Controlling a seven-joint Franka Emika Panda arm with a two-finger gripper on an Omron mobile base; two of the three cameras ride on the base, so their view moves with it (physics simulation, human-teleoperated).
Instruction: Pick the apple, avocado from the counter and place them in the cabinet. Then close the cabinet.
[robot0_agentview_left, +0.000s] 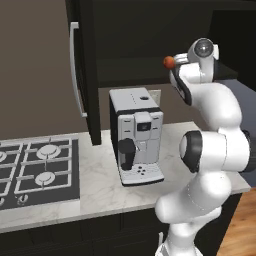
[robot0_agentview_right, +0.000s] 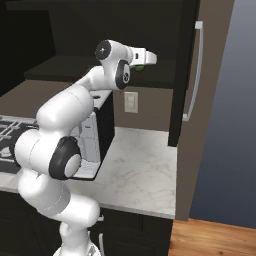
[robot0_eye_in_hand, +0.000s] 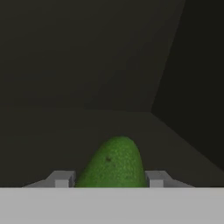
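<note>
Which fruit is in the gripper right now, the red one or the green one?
The green avocado, clamped in the gripper. The red-orange apple is not gripped; it shows beside the hand, inside the cabinet.

The white arm rises from its base in a tall folded pose: the lower links lean forward, the dark elbow joint sits low, and the upper links climb steeply to a raised wrist. The hand is held level at the height of the arm's top joint, pointing forward and away from the base. In the hand view the pincer (robot0_eye_in_hand: 110, 178) shows two small grey fingertips (robot0_eye_in_hand: 62, 178), one at each side, closed against a green avocado (robot0_eye_in_hand: 114, 162) held between them. In the right base view the pincer (robot0_agentview_right: 145, 61) extends horizontally from the wrist.
</note>
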